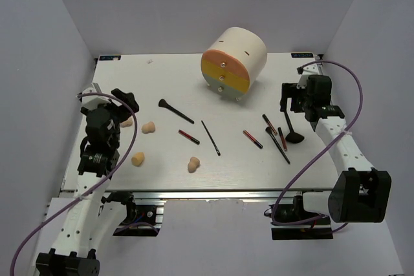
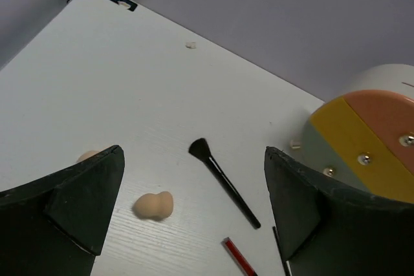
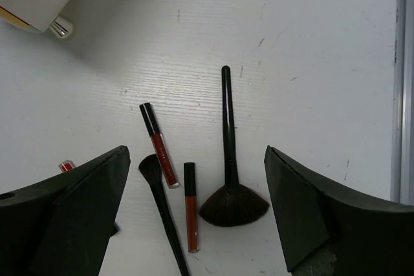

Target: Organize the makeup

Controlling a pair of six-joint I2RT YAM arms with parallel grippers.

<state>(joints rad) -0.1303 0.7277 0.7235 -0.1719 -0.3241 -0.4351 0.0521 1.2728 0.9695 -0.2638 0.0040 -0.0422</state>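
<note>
Both arms hover at opposite sides, left pincer (image 2: 194, 189) and right pincer (image 3: 194, 189) spread wide, gripping nothing.

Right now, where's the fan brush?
The fan brush lies at the right of the table in the top view, close by the right gripper, head toward the near edge; two red sticks and a slim brush lie just left.

Beige sponges (image 1: 149, 127) left, black brushes (image 1: 176, 112), red sticks (image 1: 253, 139), cream case (image 1: 242, 50) behind

Half-hidden sponge (image 2: 87, 156) behind left end effector (image 2: 193, 153), case (image 2: 369, 140) cropped, red stick (image 3: 65, 166) mostly hidden
</note>
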